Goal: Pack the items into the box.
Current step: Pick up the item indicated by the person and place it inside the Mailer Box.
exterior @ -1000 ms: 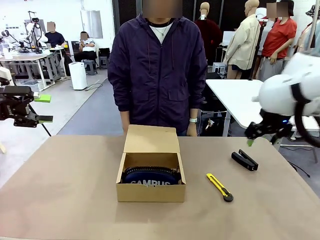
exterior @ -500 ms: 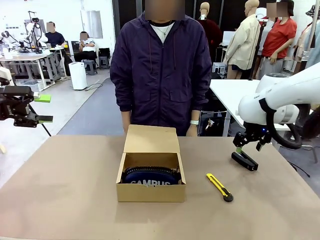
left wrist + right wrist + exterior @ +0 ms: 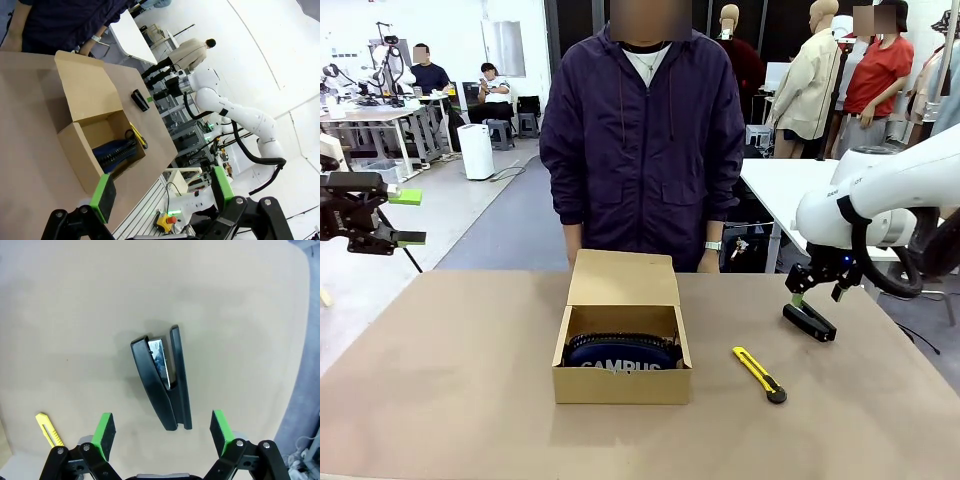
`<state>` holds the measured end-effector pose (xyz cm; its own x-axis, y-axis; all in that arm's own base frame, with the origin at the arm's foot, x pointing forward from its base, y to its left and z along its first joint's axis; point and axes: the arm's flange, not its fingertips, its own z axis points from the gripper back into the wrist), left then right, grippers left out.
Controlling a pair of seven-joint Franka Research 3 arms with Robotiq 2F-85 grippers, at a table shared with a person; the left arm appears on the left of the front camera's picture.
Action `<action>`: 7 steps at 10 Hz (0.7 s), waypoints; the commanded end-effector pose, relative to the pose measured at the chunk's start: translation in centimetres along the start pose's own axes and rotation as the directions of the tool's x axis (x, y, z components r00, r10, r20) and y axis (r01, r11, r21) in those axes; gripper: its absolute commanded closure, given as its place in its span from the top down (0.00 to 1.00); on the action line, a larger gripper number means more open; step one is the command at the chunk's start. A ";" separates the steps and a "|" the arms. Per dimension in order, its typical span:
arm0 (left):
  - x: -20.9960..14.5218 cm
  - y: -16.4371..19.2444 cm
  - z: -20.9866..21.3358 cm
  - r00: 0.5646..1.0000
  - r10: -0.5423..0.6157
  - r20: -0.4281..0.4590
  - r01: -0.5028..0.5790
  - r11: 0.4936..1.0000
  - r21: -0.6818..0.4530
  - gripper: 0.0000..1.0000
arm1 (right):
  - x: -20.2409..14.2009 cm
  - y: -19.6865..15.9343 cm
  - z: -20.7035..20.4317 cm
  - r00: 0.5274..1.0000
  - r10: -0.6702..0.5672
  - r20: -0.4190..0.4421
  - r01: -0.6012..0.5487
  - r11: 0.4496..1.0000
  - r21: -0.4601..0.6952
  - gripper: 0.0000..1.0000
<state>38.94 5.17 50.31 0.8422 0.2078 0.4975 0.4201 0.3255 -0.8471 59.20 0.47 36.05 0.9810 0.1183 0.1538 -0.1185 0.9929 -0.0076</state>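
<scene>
Table: one brown table (image 3: 450, 400). All the things below sit on it.
Box: one brown cardboard box (image 3: 620, 385), in the middle of the table. Its lid is open and stands up at the back.
Pouch: one dark blue pouch (image 3: 623, 352) lies inside the box. White letters on it say "CAMPUS".
Knife: one thin yellow and black knife (image 3: 759, 374) lies flat on the table. It is to the right of the box, near it but not touching.
Stapler: one small black stapler (image 3: 809, 321) lies on the table. It is further right of the box than the knife, a bit further back, and apart from the knife.
Count: one thing is in the box and two things are outside it.
Right gripper: one right gripper (image 3: 818, 296) hangs just above the stapler, to the right of the box. Its two fingers are spread wide with the stapler between them. The green pads (image 3: 104, 434) do not touch it, and the gripper holds nothing.
Left gripper: one left gripper (image 3: 408, 218) is far to the left of the box, up in the air past the table's edge. Its two fingers are spread wide and empty, and they point toward the box side.
Person: one person (image 3: 640, 150) in a dark purple jacket stands right behind the box, at the far side of the table. There is a watch on one wrist.
</scene>
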 end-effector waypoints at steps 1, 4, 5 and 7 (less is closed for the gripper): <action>-0.1 -0.1 0.4 1.000 -0.001 -0.013 0.001 1.000 -0.002 1.00 | 0.8 -0.3 -1.7 0.999 0.028 -0.025 -0.027 0.999 0.027 1.00; -0.1 -0.1 0.4 1.000 -0.001 -0.013 0.001 1.000 -0.002 1.00 | 1.5 -1.1 -4.5 0.996 0.090 -0.023 -0.090 0.995 -0.036 1.00; -0.1 -0.1 0.4 1.000 -0.001 -0.013 0.001 1.000 -0.002 1.00 | 1.6 -1.2 -5.7 0.994 0.105 -0.041 -0.106 0.994 -0.035 1.00; -0.1 -0.1 0.4 1.000 -0.001 -0.013 0.001 1.000 -0.002 1.00 | 1.9 -1.1 -7.4 0.989 0.135 -0.058 -0.137 0.990 -0.024 1.00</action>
<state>38.94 5.17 50.32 0.8421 0.2078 0.4977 0.4203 0.3255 -0.8470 61.32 0.01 28.83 0.9716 0.2207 0.0854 -0.2189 0.9753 -0.0295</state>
